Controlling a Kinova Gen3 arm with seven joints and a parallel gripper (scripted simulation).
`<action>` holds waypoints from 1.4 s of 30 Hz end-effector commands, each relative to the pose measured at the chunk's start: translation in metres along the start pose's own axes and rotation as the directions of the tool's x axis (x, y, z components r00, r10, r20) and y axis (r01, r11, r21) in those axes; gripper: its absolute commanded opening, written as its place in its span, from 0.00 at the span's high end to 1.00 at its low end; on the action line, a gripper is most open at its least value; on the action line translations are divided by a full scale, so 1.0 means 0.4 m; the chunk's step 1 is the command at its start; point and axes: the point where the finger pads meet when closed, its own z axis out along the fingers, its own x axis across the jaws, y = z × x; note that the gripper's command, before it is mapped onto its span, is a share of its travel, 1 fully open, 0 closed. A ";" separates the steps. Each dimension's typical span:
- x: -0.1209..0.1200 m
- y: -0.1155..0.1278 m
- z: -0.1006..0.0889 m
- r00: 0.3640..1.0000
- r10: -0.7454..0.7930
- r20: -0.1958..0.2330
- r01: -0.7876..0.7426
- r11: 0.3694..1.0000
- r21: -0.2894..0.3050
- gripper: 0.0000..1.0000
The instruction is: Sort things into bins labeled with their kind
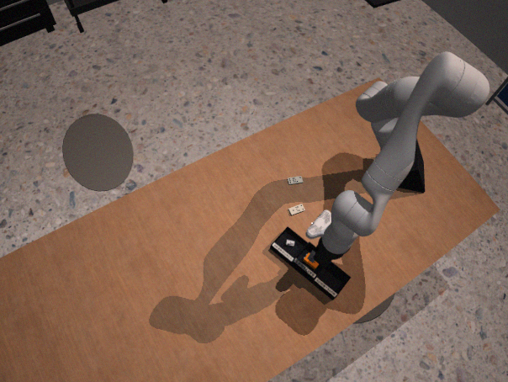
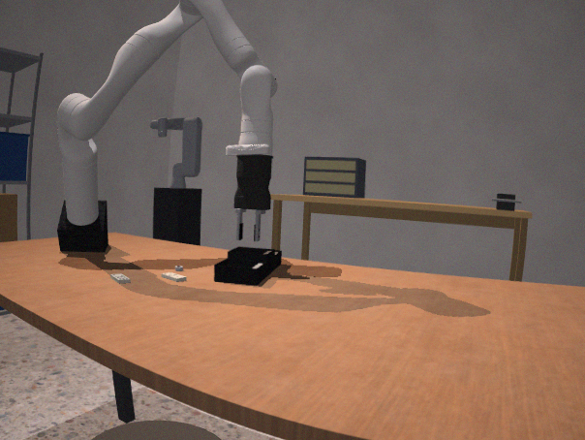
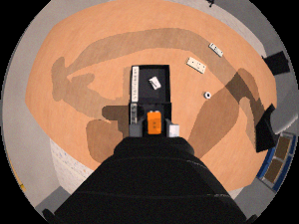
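A black row of three labelled bins [image 1: 309, 262] stands on the table; it also shows in the side view [image 2: 248, 264] and the wrist view [image 3: 150, 91]. An orange thing [image 1: 308, 261] lies in the middle bin, also seen in the wrist view [image 3: 153, 122]. A small white thing [image 1: 290, 242] lies in the end bin. My gripper [image 2: 247, 232] hangs open and empty a little above the bins, straight over the middle one. Two flat white plates [image 1: 295, 180] [image 1: 297, 209] lie on the table beside the bins. A tiny grey thing [image 2: 178, 267] lies near them.
My arm's black base [image 1: 414, 174] stands at the table's far end. A second table [image 2: 397, 208] with a drawer box and another robot arm [image 2: 181, 160] stand behind, off the work table.
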 end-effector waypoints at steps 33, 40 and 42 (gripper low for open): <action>0.014 -0.005 -0.005 0.998 0.060 0.008 -0.060 0.998 -0.002 0.36; 0.126 -0.058 -0.006 0.935 0.354 0.007 -0.354 0.935 -0.007 0.36; 0.164 -0.075 -0.007 0.895 0.446 0.007 -0.445 0.895 -0.007 0.36</action>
